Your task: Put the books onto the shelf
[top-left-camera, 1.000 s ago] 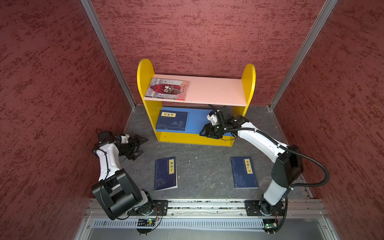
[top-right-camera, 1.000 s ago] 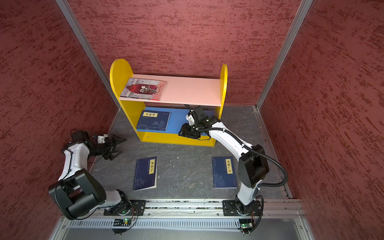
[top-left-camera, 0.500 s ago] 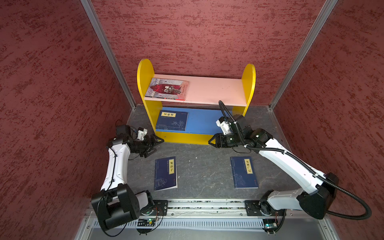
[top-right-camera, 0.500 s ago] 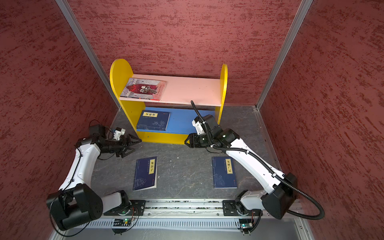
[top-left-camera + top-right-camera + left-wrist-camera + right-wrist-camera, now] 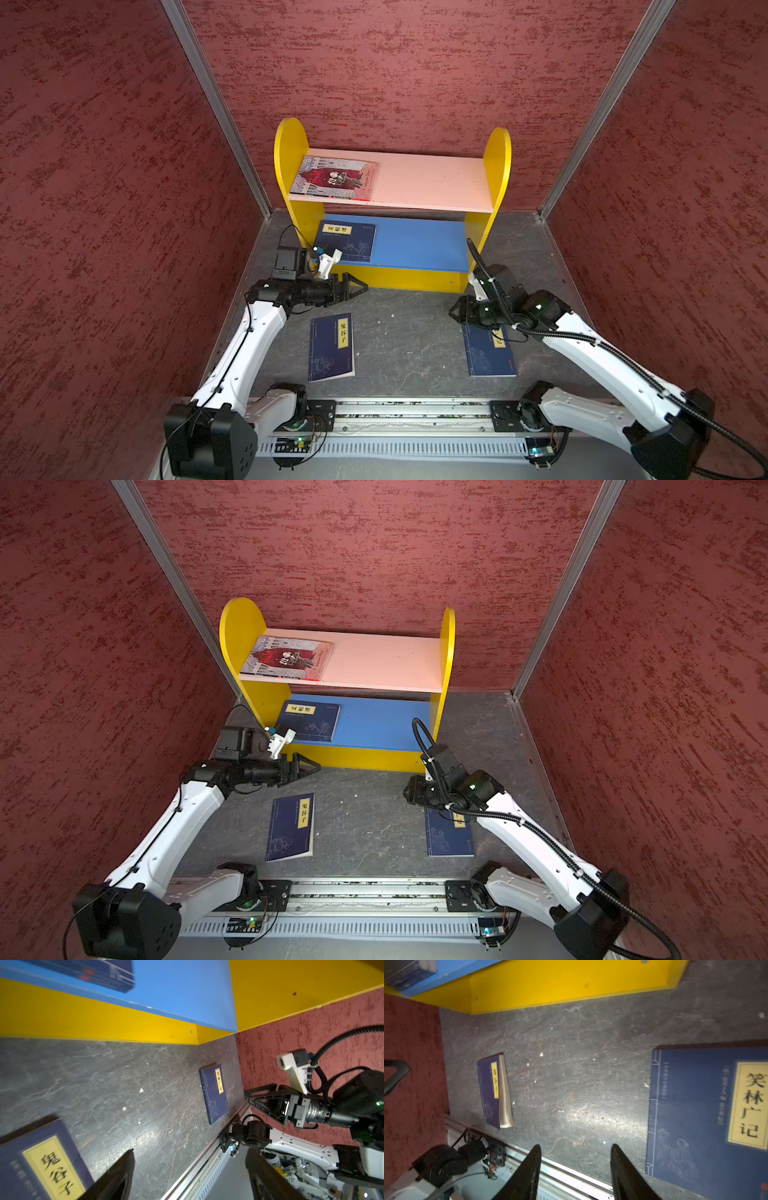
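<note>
Smooth painted shelf, rough mottled walls

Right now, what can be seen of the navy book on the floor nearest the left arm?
The book is a thin navy paperback with a yellow vertical title label, faint cover drawing and pale page edges. It lies closed and face up on the grey floor, before the shelf. Nothing else touches it; the open left pincer hangs nearby.
</note>
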Robot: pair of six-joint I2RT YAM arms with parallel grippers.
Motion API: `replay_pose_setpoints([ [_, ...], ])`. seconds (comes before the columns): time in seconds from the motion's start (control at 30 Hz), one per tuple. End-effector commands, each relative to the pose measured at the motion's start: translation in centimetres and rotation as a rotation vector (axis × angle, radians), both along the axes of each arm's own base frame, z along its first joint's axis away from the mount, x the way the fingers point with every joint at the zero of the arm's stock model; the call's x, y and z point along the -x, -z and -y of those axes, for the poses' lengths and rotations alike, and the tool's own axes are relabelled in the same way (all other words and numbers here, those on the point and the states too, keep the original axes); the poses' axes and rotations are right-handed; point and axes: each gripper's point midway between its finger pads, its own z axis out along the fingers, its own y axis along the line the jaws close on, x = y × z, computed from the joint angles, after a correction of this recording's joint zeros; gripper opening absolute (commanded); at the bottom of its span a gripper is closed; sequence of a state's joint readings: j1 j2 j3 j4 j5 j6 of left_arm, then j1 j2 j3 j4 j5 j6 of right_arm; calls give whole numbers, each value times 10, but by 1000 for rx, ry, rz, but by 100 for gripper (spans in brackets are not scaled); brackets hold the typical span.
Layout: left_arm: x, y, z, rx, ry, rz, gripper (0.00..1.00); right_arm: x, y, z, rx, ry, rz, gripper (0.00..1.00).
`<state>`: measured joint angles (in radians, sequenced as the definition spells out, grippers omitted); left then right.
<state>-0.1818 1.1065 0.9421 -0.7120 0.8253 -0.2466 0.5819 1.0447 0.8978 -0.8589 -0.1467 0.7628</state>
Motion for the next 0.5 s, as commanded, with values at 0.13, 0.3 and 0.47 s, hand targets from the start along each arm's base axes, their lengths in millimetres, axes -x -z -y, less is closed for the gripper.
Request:
replay_pose_setpoints([
  [0.13,-1,8,51,-11,176,107,85,-6,69,86,115,411,-98,57],
  [0.3,2,16,65,28,206,83,85,-17,68,114,99,590,-29,58],
  [0.47,4,22,72,69,218,55,86,-34,77,130,56,681,-29,58],
])
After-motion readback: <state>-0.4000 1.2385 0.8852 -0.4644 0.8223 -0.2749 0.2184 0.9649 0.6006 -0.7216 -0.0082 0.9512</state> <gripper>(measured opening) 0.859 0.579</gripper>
